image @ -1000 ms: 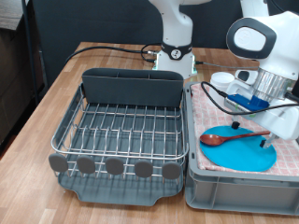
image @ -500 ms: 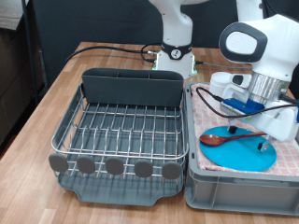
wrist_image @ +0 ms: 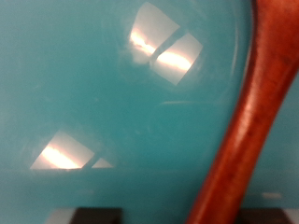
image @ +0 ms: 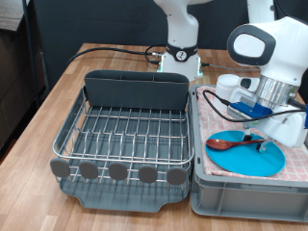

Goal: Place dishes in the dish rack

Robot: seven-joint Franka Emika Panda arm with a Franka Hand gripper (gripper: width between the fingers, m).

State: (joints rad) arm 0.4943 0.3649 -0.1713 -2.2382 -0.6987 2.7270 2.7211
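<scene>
- The dish rack [image: 120, 135] sits on the wooden tabletop [image: 58, 91], on the exterior view's left. No dish shows in it.
- Just beside it, on the exterior view's right, is a grey tub [image: 245, 188] lined with a pink checked cloth [image: 214, 159].
- The blue plate [image: 245, 154] lies flat on the cloth inside the tub.
- The wooden spoon [image: 236, 142] lies across the plate. Its bowl points to the exterior view's left and its handle runs off to the right.
- The white cup can be made out at the back of the tub, beside the arm.
- The tool [image: 262, 138] is low over the plate, right at the spoon's handle.
- The wrist view is very close up. It shows only the shiny blue plate [wrist_image: 103, 103], the brown handle [wrist_image: 248, 121] running across it and the fingertips at the bottom edge.
- The tool is half open and closing, and does not have the spoon yet. The fingers are partly in view.
- The spoon looks light, stiff and thin, so it should be easy to lift. The best place to hold it is likely the middle of the handle.
- The plate looks smooth and slippery. It could break if dropped. Lying flat, it would be hard to grab; its rim is likely the only place to pinch.
</scene>
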